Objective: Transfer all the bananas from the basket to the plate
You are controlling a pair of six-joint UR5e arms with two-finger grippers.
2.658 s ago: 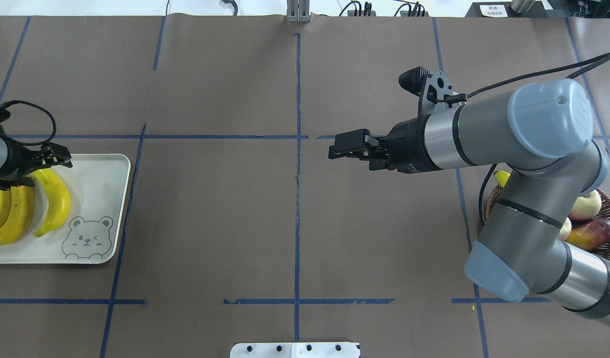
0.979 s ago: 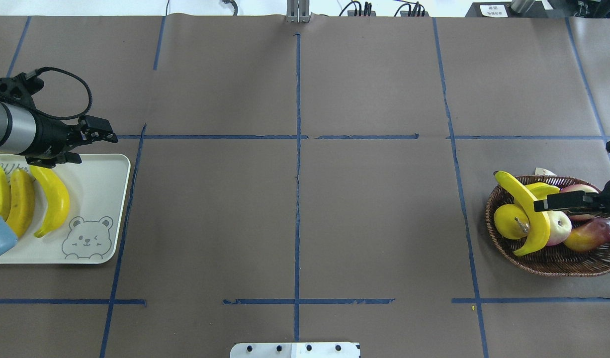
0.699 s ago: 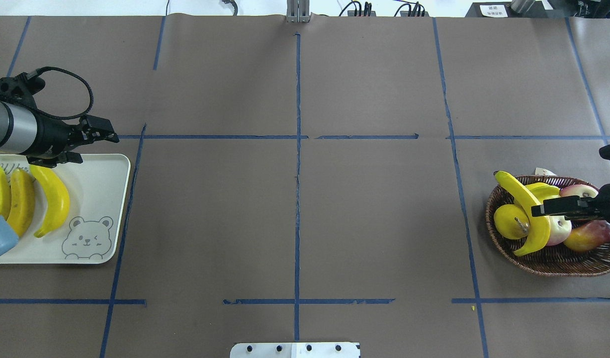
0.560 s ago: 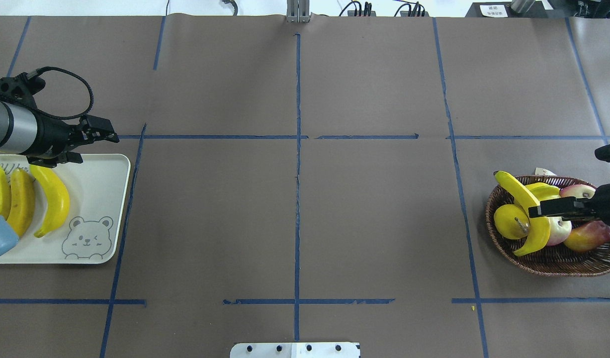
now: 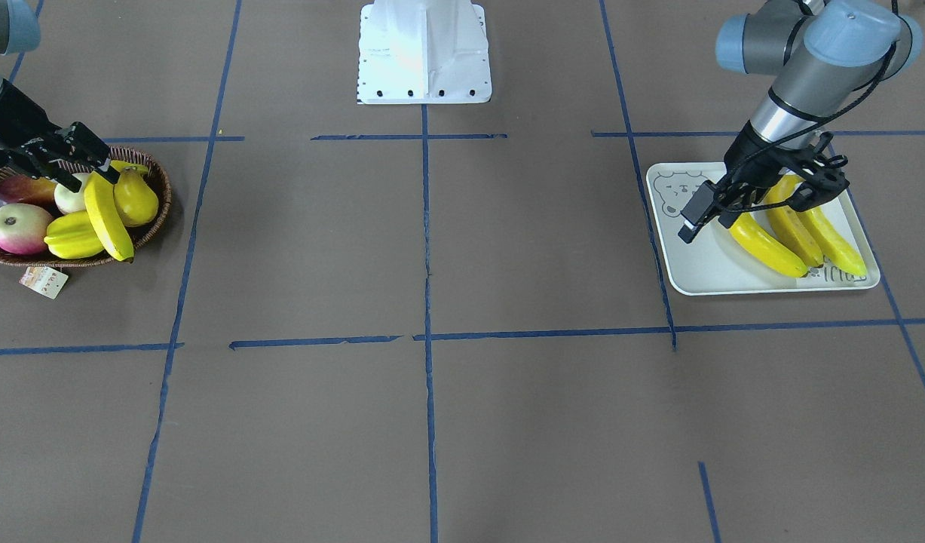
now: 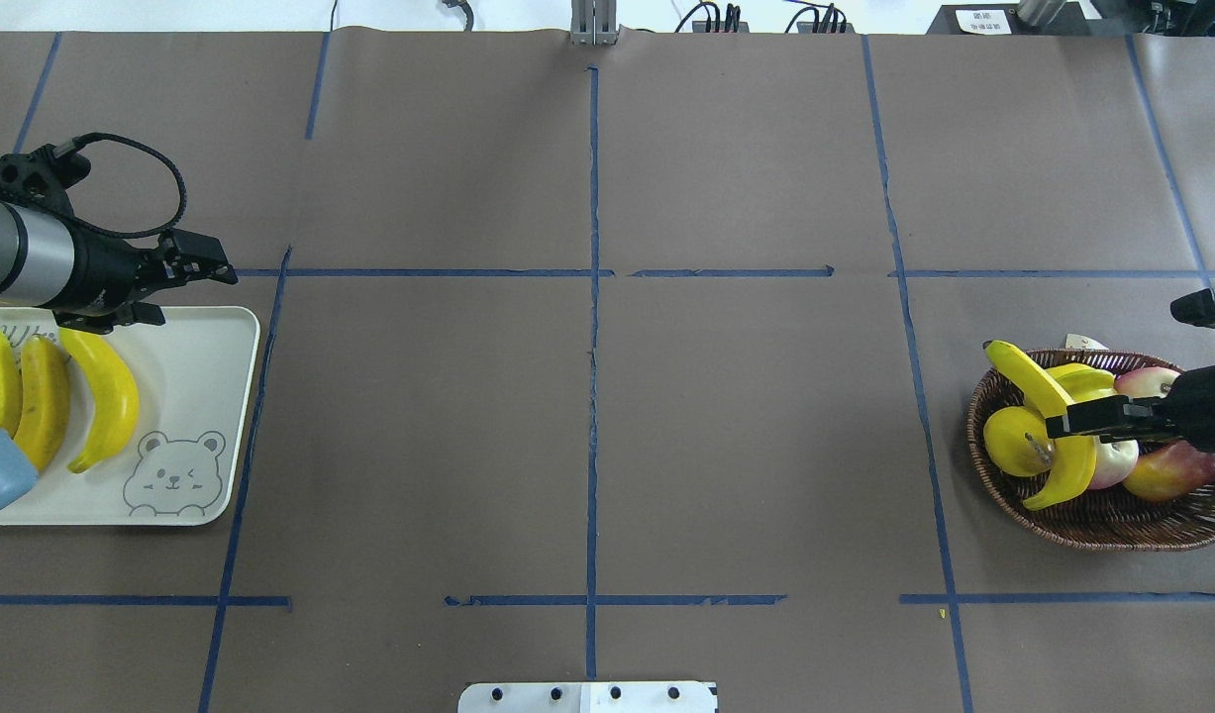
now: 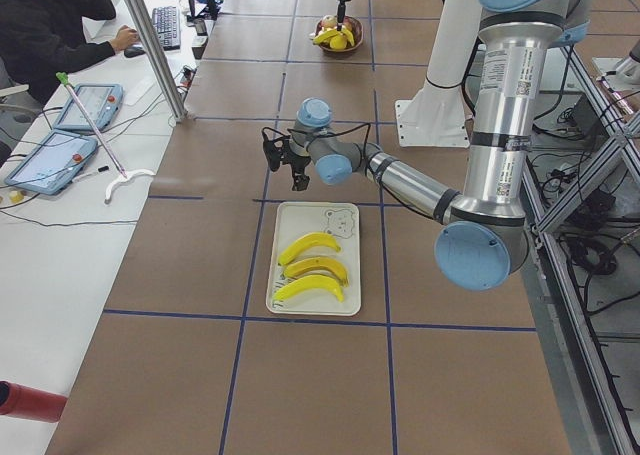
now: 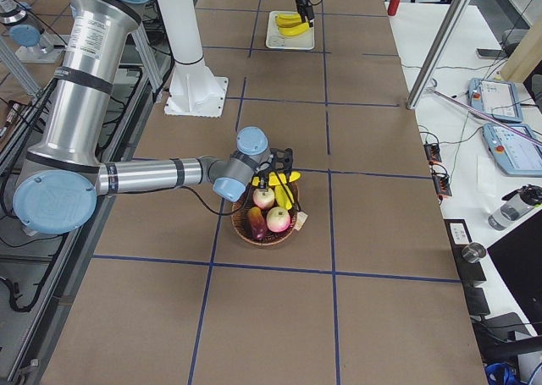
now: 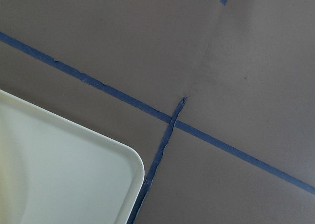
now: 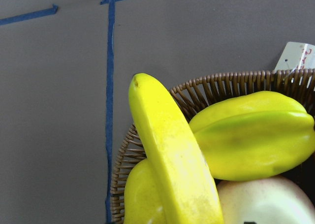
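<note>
One yellow banana (image 6: 1025,370) lies across the other fruit in the brown wicker basket (image 6: 1112,527) at the right end of the table. It also shows in the front view as banana (image 5: 108,219) in basket (image 5: 165,197). The right wrist view looks straight down on the banana (image 10: 172,155). My right gripper (image 6: 1051,428) hovers over its middle, open, fingers either side of it. Three bananas (image 6: 107,396) lie side by side on the white bear plate (image 6: 201,396). My left gripper (image 6: 226,272) hangs open and holds nothing, just past the plate's far right corner (image 9: 133,160).
In the basket with the banana are a yellow pear (image 6: 1008,441), a starfruit (image 6: 1087,378), apples (image 6: 1114,461) and a dark red fruit (image 6: 1176,470). A paper tag (image 5: 44,280) lies beside the basket. The robot's white base (image 5: 424,53) stands mid-table. A person (image 7: 40,35) sits at a side desk.
My right arm swung from the table's middle back over the basket, then crept left over the banana. My left gripper rose off the plate to its far corner and stayed there.
</note>
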